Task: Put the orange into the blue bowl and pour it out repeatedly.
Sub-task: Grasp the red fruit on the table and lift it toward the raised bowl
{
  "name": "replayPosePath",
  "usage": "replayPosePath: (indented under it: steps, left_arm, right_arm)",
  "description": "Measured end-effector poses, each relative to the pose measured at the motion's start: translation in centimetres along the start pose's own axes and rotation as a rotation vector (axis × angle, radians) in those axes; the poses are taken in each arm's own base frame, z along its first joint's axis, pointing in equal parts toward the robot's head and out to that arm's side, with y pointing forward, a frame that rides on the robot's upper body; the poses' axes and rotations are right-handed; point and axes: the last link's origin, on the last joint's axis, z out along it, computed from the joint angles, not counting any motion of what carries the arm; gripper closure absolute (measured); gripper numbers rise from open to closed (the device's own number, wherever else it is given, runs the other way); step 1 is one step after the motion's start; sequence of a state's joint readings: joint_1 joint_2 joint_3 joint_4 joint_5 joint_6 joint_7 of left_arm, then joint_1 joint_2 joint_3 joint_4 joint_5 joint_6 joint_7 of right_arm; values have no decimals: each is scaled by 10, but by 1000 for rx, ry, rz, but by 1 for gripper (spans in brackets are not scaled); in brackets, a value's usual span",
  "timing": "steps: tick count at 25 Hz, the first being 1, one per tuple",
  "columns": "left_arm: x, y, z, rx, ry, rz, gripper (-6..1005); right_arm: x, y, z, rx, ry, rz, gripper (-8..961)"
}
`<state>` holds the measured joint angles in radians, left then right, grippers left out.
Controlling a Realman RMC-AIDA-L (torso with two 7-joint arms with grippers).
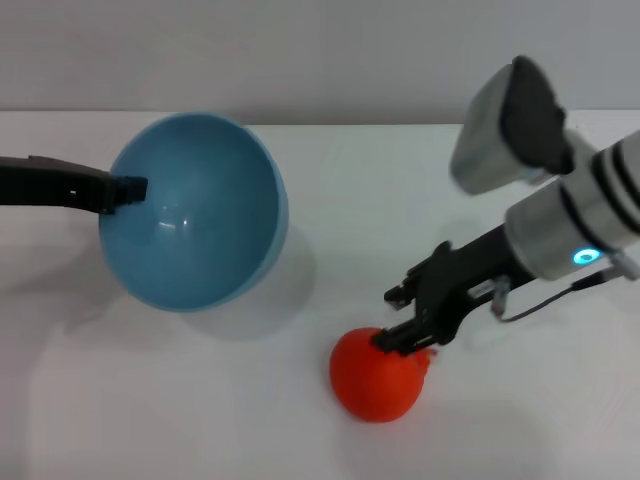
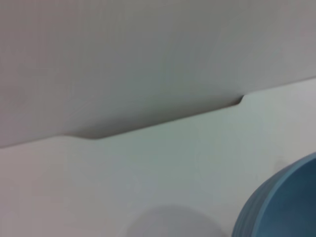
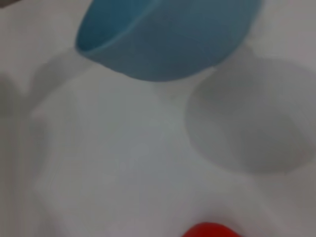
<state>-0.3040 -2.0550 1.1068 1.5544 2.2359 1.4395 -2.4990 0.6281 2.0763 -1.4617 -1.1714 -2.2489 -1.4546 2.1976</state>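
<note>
The orange [image 1: 375,378] lies on the desk [image 1: 200,400] toward its near edge, right of the blue bowl [image 1: 195,225]. I see my left tool [image 1: 125,190] clamped on the bowl's rim, holding it tilted and empty. My right tool [image 1: 405,318], fingers apart, hovers just above the orange. I should lower further and straddle the fruit before closing.
</note>
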Motion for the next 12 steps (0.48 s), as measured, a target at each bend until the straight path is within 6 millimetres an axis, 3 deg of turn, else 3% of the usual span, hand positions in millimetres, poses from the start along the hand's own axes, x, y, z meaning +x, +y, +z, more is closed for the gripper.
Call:
replayPosePath:
  steps: [12]
  left_arm:
    - [3,7,4,0,-87,23,999]
  right_arm:
    - [6,10,33,-40,59,-7,386]
